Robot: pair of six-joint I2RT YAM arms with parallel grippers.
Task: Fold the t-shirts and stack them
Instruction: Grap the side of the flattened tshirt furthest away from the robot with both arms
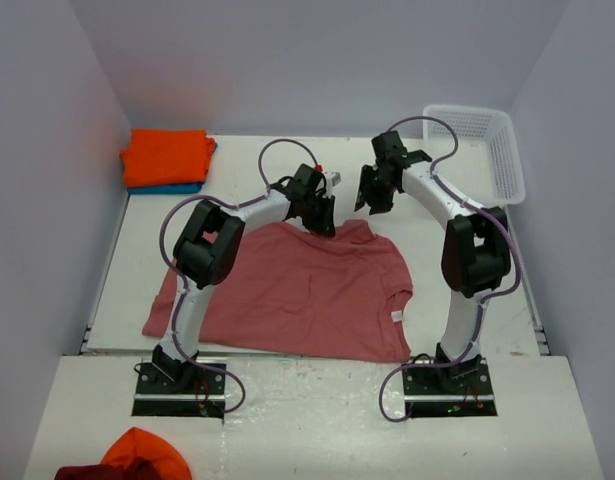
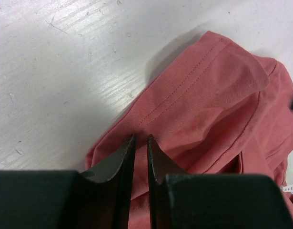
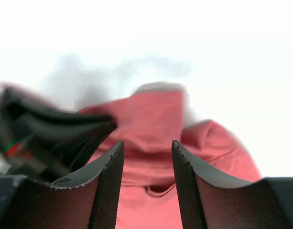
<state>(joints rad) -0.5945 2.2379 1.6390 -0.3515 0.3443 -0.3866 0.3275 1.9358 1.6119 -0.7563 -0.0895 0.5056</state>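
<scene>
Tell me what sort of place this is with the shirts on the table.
Probably a robotics lab test cell: plain walls box in a white table, the left arm and right arm are bolted at its near edge, and a salmon-red t-shirt and a white basket serve as props.

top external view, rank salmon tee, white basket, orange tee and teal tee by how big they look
1. salmon tee, spread out, clearly largest
2. white basket and folded orange tee look about alike, so unranked
3. teal tee, only an edge showing under the orange
</scene>
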